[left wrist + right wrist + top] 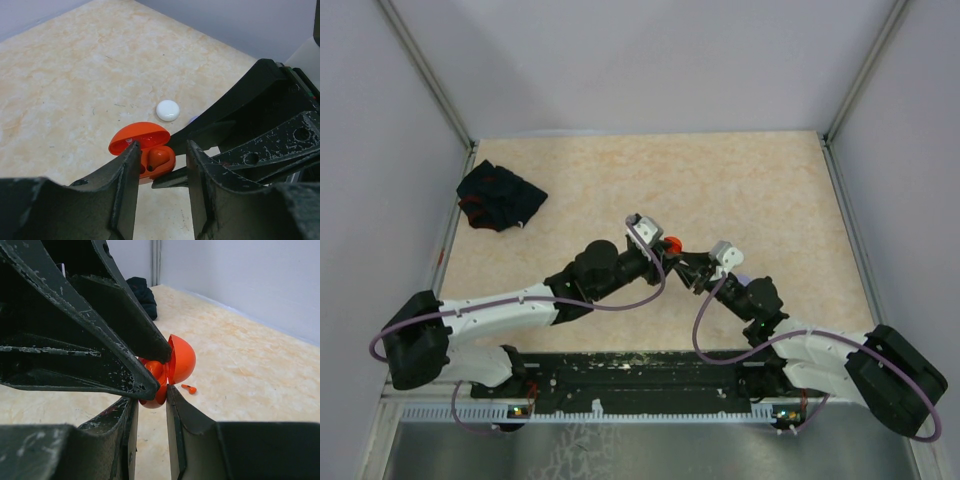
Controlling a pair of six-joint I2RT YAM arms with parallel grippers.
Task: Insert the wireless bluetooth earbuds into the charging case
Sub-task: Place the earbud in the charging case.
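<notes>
The orange charging case (142,140) stands with its lid open, well above the table at the middle (672,243). One orange earbud (157,157) sits in its right-hand socket. My right gripper (150,395) is shut on the case's base (159,390), gripping it from the side. My left gripper (164,146) hangs just in front of the case, open, with the earbud in the case between its fingers. A second orange earbud (189,388) lies loose on the table beyond the case.
A white round disc (167,110) lies on the table behind the case. A pale purple object (742,280) shows beside the right arm. A black cloth (500,197) lies at the far left. Walls enclose the table on three sides.
</notes>
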